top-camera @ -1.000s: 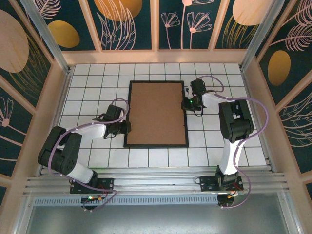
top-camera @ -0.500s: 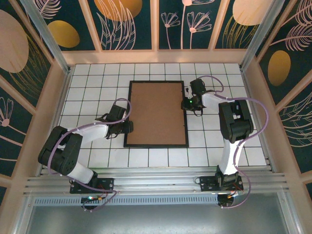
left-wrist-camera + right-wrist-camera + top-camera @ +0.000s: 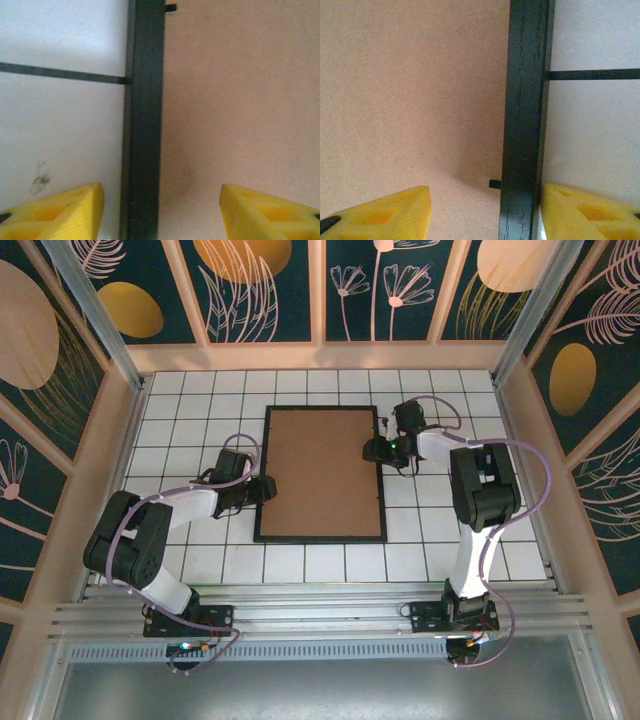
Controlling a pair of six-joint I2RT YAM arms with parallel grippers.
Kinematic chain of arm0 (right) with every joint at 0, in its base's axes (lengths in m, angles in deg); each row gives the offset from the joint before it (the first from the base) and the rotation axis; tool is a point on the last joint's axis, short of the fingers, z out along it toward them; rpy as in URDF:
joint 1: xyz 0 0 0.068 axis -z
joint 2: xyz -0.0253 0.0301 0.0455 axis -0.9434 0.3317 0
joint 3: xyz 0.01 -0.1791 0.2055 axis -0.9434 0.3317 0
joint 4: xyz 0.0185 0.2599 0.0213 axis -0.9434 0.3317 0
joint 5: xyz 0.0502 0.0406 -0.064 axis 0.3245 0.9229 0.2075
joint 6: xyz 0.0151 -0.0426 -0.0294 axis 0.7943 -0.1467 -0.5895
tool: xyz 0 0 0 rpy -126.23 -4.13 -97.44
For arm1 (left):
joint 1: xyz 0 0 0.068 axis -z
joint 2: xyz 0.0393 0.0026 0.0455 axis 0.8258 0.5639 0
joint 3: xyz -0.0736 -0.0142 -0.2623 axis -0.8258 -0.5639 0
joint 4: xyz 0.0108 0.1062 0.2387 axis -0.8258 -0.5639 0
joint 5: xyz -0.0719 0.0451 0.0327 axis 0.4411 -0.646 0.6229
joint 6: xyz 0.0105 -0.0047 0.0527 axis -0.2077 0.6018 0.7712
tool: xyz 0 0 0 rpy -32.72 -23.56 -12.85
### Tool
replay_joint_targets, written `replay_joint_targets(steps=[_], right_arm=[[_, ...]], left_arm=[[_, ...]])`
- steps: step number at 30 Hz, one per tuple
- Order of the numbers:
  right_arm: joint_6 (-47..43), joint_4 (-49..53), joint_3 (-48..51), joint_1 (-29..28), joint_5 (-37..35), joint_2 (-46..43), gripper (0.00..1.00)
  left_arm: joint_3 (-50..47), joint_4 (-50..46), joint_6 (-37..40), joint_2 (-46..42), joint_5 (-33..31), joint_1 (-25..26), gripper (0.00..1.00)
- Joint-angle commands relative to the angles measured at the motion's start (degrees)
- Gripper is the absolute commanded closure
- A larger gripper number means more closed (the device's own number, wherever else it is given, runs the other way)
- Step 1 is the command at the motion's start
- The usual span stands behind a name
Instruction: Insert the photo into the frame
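Two arms are on the job, and I start wide: the white tiled table (image 3: 450,540) carries everything I have in front of me. Dead centre on it lies the frame (image 3: 320,538), flat, long side running away from the bases, its narrow black rim boxing in the plain brown backing board (image 3: 320,470), which covers the whole opening.

Now the arms. The left gripper (image 3: 262,490) sits at the frame's left edge, down toward the near half. The right gripper (image 3: 375,450) sits at the right edge, up toward the far half.

From the left wrist I get both yellow fingers (image 3: 60,212) spread apart, one over tile, one over board, with the rim running up between them. Nothing pinched, jaws wide. The right wrist reads the same way round: one finger (image 3: 385,212) over the board, the other over tile just beside the rim's outer face. Open again, holding nothing.

Small stuff — a little black tab (image 3: 494,184) pokes from the rim's inner edge onto the board, and a faint dark smudge (image 3: 39,179) marks the tile by the left finger.
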Motion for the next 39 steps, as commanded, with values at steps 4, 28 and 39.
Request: replay_joint_targets(steps=[4, 28, 39], right_arm=[[2.7, -3.4, -5.8, 0.4, 5.6, 4.4, 0.39], [-0.1, -4.2, 7.4, 4.3, -14.2, -16.5, 0.17], [4.5, -7.8, 32.3, 12.6, -10.6, -31.7, 0.11]], left_arm=[[-2.5, 4.0, -0.6, -1.8, 10.2, 4.3, 0.37], [10.6, 4.9, 6.9, -0.9, -8.8, -0.6, 0.18], [41.0, -10.6, 20.2, 29.4, -1.6, -3.2, 0.15]])
